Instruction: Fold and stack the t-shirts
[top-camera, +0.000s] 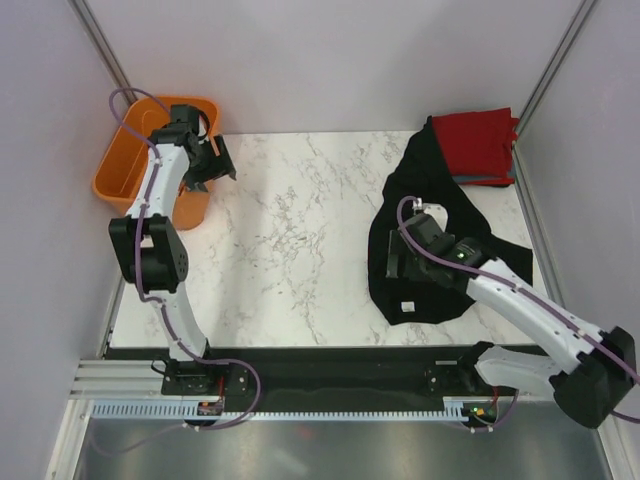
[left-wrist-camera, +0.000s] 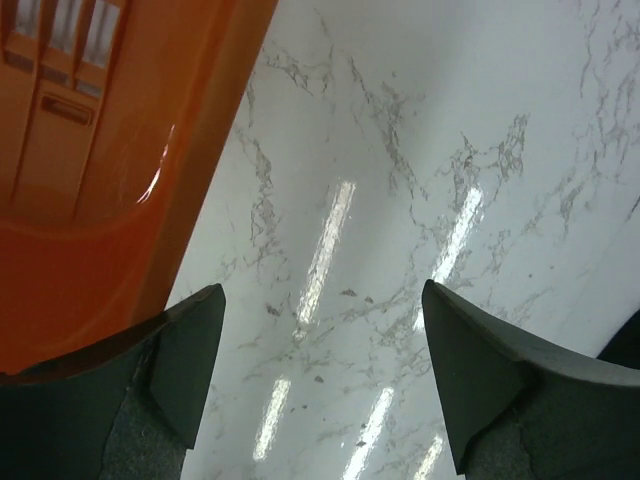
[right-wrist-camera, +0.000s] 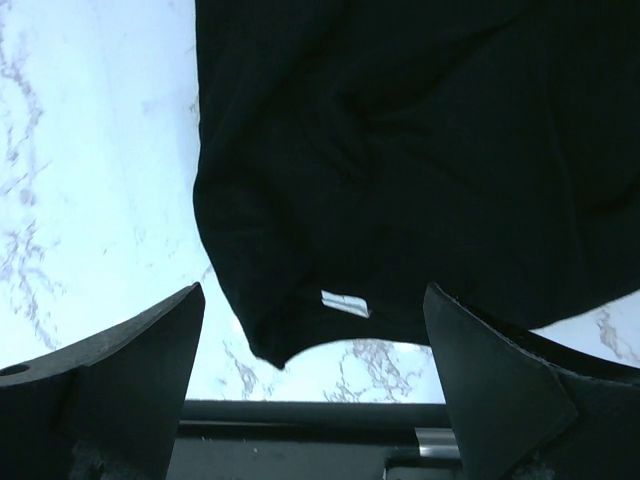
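1. The right fingers are standing spread wide with nothing between them. They are hovering well above the near edge of the black t-shirt, close to its white tag. That corner is likely serving as the pick point for a first fold.
2. The black t-shirt is lying rumpled and unfolded on the right side of the counter, its far end touching the red t-shirt. Folding looks not yet begun.
3. The red t-shirt is sitting folded at the far right corner over a grey-blue t-shirt, whose edge alone is showing. The pair is seemingly forming the stack to build on.
4. The left fingers are hanging released over bare counter beside the orange basket, grasping nothing. They are probably waiting clear of the cloth until a second grip is needed.
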